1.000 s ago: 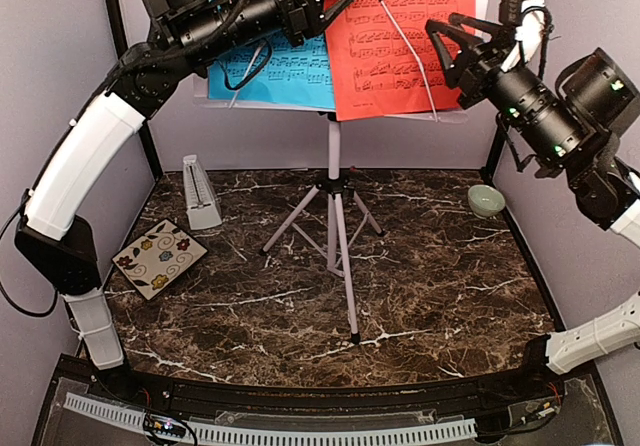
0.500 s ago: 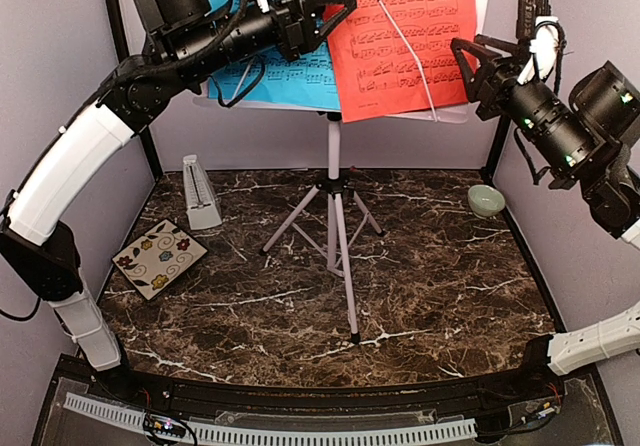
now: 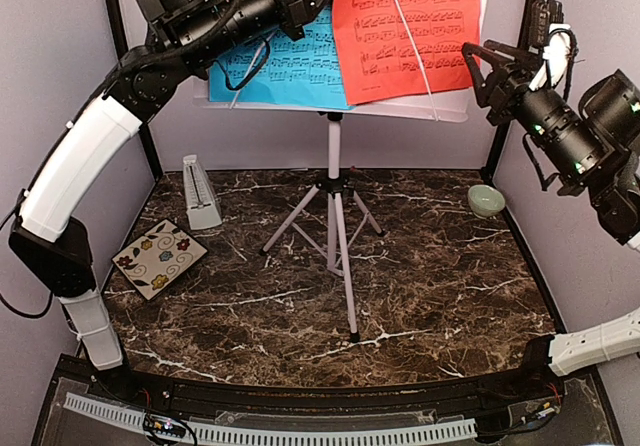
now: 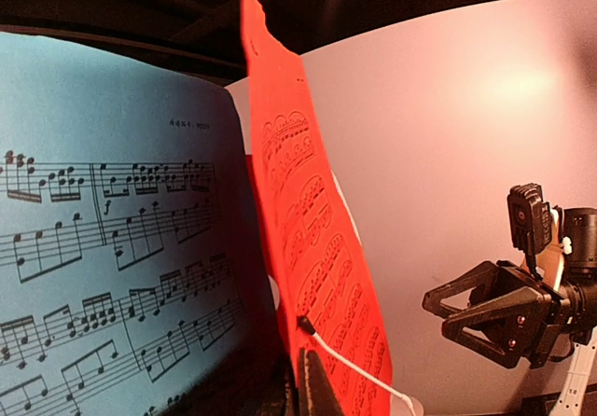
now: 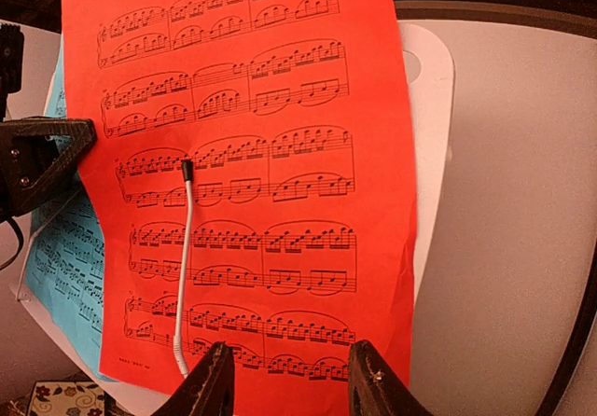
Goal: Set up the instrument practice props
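Robot's left fingers (image 5: 20,166) clench the red-orange printed music sheet (image 3: 410,26) on a white perforated tripod music stand (image 3: 334,156); right fingers (image 5: 216,383) hang released.

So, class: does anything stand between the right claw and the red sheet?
Nothing visible. Open air separates the right claw from the red sheet; only a thin white rod lies across the sheet's front, towards its left.
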Controlling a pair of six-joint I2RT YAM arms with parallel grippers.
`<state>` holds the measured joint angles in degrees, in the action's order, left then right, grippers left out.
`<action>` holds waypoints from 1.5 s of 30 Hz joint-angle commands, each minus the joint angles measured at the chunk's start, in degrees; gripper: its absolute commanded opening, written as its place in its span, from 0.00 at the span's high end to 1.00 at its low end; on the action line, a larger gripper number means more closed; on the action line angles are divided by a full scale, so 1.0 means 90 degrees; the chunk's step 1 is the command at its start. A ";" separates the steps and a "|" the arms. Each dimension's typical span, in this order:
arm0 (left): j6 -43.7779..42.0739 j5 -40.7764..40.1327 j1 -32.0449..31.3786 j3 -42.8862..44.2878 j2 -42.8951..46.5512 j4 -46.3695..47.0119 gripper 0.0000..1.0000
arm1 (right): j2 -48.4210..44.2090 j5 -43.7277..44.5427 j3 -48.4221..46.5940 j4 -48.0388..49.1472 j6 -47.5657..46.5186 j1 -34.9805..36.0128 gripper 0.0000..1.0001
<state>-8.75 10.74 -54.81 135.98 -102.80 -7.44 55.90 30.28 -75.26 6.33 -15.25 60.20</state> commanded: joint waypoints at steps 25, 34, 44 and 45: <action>-0.0552 0.0516 -0.0004 0.0695 -0.0147 -0.0174 0.80 | -0.0568 -0.0366 0.0313 0.0043 0.0660 -0.1033 0.39; -0.0288 0.0598 -0.0004 0.0330 0.0234 0.0025 0.66 | 0.0063 -0.3442 -0.0460 -0.0883 0.2080 -0.2744 0.32; -0.0336 0.0564 -0.0004 0.0052 0.0416 -0.0019 0.64 | 0.0409 -0.5343 -0.0575 -0.0435 0.3081 -0.4056 0.36; -0.0336 0.0564 -0.0004 0.0035 0.0417 -0.0011 0.65 | 0.0411 -0.5427 -0.0544 -0.0397 0.3109 -0.4070 0.40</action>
<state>-12.16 15.57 -54.78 137.14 -101.21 -9.28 59.92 -10.15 -78.91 -0.75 8.36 24.93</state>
